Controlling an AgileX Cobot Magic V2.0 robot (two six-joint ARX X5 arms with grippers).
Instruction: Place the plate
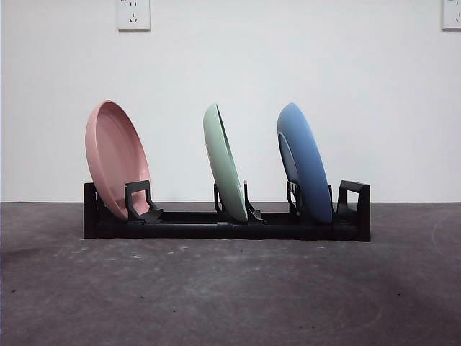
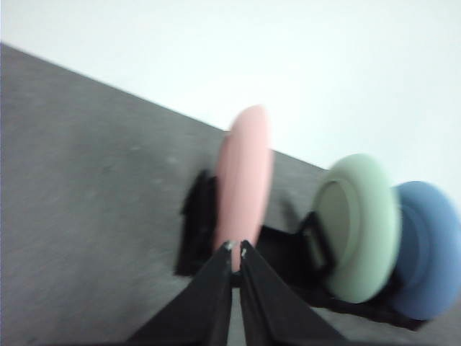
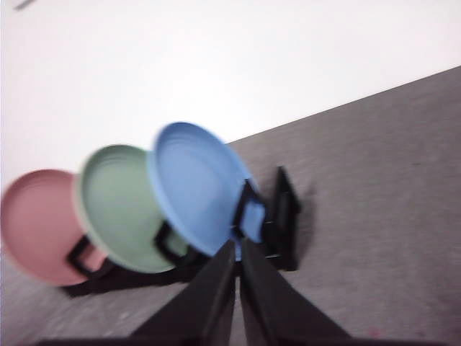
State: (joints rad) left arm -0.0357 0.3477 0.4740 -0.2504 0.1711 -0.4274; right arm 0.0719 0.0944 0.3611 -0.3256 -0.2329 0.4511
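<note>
Pink plate [image 1: 115, 158]: standing on edge in the end slot of the rack, leaning back; seen edge-on straight ahead of my left tool [image 2: 235, 249], just past its tips, apart from them.
Green plate [image 1: 225, 162]: upright and tilted in the middle slot, beyond the pink one from my left tool, nearer than pink from my right tool.
Blue plate [image 1: 304, 162]: tilted in the slot by the far end; closest to my right tool [image 3: 237, 245], its rim just ahead of the tips, face turned toward me.
Rack [image 1: 216, 227]: black, low and long, all three plates seated in it, sitting flat on the bench.
Left tool: clenched, tips together, nothing between them; clear of the rack, off its pink end.
Right tool: clenched too, empty; off the blue end of the rack.
Bench [image 1: 230, 295]: dark grey, scuffed, pale specks.
Wall sockets [image 1: 133, 14]: white, high on the white wall behind the rack.
Both wrist views: blurred.
</note>
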